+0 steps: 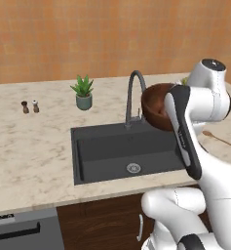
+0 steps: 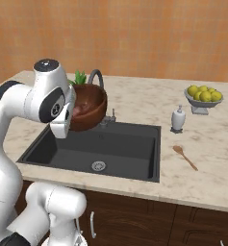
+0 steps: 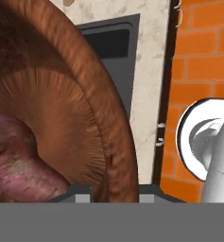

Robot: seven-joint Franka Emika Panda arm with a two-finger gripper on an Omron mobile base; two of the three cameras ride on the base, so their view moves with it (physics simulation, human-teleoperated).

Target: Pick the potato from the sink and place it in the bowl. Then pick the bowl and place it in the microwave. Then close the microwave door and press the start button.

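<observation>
Bowl (image 2: 88, 111) is up off the worktop (image 1: 34, 151), carried above the sink (image 1: 126, 149), tilted, mouth toward the wrist. Potato (image 3: 19, 165) sits inside, low against the wall nearest the hand (image 3: 114, 194).

Hand: fingers nearly closed, pinching the bowl's rim, one tip inside, one outside. Grip is at the edge only, so you're hauling the load off-centre.

Microwave not in frame; can't tell which way it lies. Judgement: bowl pick done, transfer next. Level the bowl before swinging or the potato may roll out.
</observation>
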